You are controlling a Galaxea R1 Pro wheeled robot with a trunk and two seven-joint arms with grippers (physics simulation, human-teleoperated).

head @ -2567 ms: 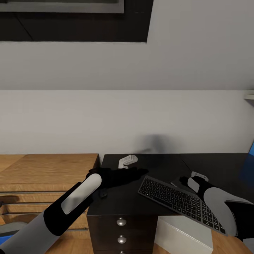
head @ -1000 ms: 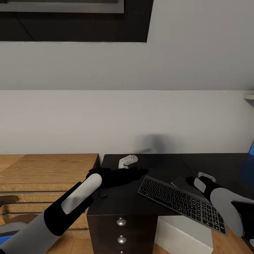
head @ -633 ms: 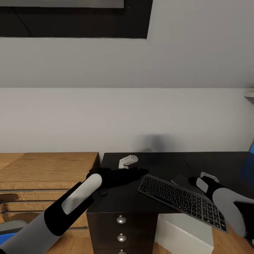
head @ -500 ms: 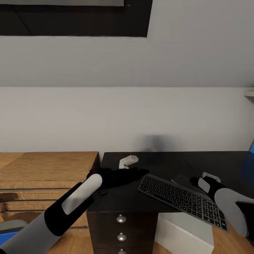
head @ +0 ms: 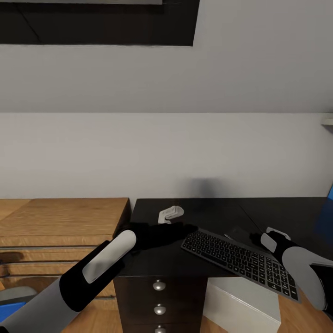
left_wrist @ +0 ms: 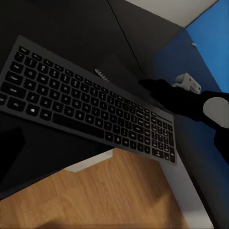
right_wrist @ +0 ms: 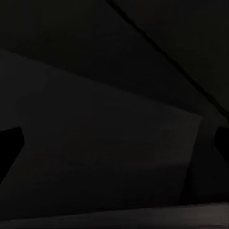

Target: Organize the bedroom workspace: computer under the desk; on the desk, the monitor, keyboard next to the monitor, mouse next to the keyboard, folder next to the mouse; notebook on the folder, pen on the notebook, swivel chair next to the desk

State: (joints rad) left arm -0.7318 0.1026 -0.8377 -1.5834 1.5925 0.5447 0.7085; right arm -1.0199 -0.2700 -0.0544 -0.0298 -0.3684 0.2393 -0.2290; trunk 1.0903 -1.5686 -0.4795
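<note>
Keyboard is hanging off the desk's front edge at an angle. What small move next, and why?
Probably nudge the keyboard back onto the desk with the right gripper. Its near right corner juts past the front edge over the floor, above the white computer, and the right gripper sits just behind that end.

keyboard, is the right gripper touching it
Cannot tell. In the left wrist view the right gripper sits right at the far edge of the keyboard, black on the black desk, so neither contact nor a gap shows plainly.
</note>
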